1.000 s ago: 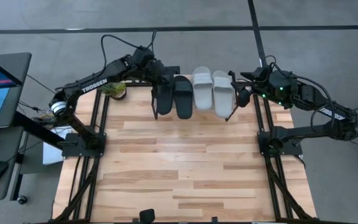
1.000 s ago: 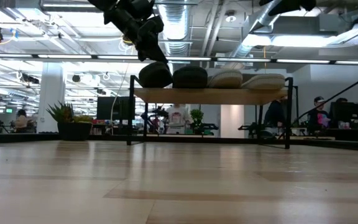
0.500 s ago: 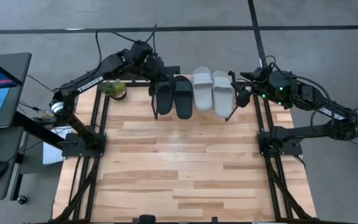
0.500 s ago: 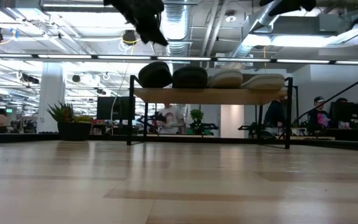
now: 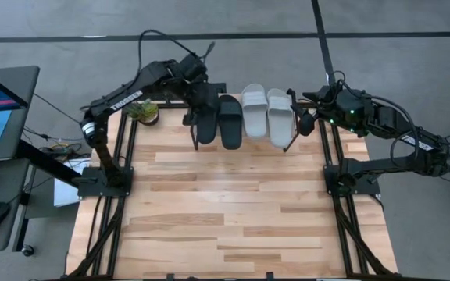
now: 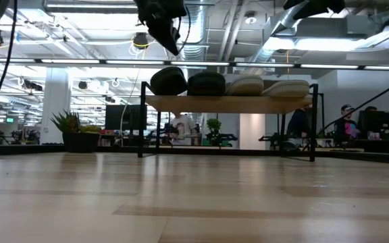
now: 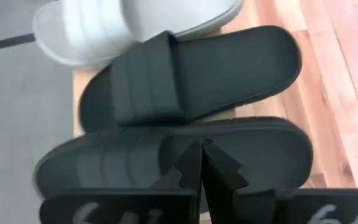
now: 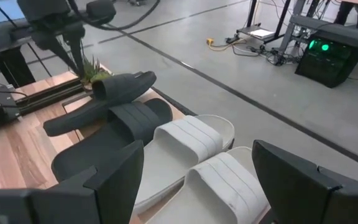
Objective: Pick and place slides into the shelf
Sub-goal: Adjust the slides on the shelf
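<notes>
Four slides (image 5: pixel 243 117) lay side by side on the shelf (image 6: pixel 228 102); left hand (image 7: pixel 201 163) hovered closed and empty, right hand (image 8: pixel 197 168) wide.

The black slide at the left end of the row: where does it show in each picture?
High view: leftmost black slide, below the left arm's tip.
Low view: dark hump at the shelf's left end.
Left wrist view: nearest slide, just past the shut jaws.
Right wrist view: farthest slide, by the plant.
Shared landmark: the neighbouring black slide.
</notes>
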You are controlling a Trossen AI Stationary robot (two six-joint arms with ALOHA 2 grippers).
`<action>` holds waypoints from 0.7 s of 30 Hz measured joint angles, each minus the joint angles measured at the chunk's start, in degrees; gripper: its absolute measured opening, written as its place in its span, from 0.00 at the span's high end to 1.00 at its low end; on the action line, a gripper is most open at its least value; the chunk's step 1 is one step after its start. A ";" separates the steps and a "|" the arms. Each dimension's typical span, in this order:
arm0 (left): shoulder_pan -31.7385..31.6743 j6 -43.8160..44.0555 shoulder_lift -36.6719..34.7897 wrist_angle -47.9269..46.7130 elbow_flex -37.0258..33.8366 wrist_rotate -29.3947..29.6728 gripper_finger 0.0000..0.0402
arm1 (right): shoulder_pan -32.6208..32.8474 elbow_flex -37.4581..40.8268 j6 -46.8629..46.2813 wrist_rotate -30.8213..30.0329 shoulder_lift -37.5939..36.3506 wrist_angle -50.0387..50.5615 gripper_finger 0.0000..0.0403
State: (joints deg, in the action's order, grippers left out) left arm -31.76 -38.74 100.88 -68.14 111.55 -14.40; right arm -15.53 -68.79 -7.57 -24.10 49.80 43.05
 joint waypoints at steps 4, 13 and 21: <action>1.08 -0.93 1.25 0.79 -0.07 -2.42 1.00 | 0.00 0.00 0.18 0.00 0.00 0.26 0.28; 3.24 -0.39 2.30 2.95 -0.14 -2.42 1.00 | -2.92 0.00 -5.55 0.53 0.00 14.30 0.28; 3.73 0.08 2.32 1.03 5.25 4.78 1.00 | -4.39 0.00 -8.94 4.92 3.16 19.53 0.28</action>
State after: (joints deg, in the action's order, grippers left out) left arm -28.03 -38.65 103.20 -67.10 116.80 -9.62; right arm -19.92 -68.79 -16.51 -19.18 52.96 62.58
